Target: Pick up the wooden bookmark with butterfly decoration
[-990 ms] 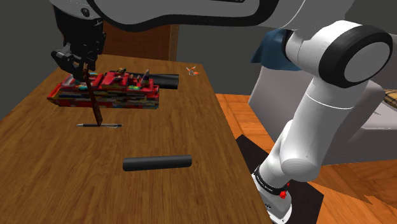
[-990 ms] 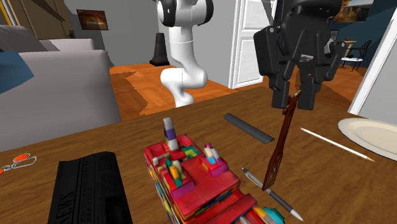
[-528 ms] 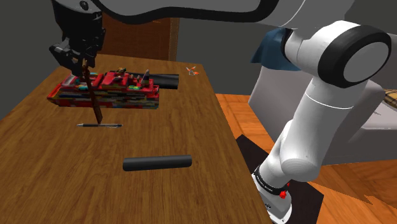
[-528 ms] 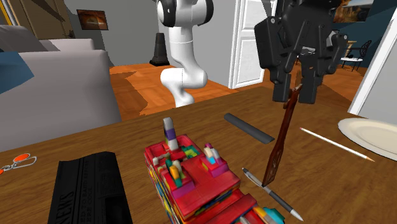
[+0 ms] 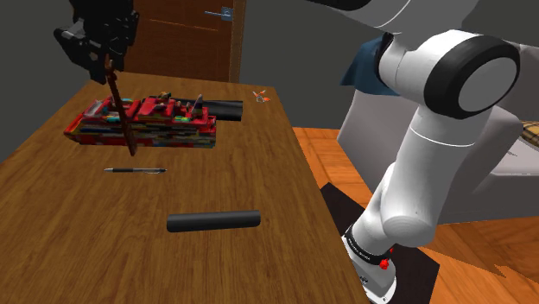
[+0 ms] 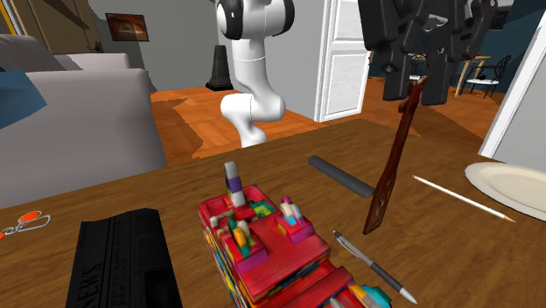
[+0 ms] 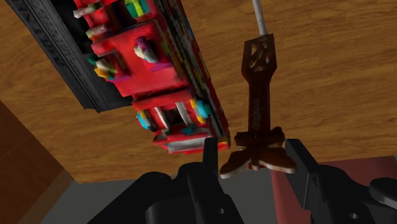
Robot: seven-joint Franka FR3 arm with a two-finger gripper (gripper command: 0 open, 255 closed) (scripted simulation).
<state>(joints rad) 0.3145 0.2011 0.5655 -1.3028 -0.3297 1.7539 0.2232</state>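
your claw (image 6: 418, 83) grips the dark wooden bookmark (image 6: 394, 162) by its butterfly end (fingers (image 7: 209, 158) pinching either side); it hangs tilted above the tabletop (image 5: 86, 250), over the pen (image 6: 372, 267), beside the red toy (image 6: 262, 245).

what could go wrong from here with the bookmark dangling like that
The claw grips the bookmark only at its butterfly end, so the long strip hanging below might swing or slip out during a fast move. Its lower tip hangs low, close to the pen and the red block toy; a sideways move before lifting higher may clip them.
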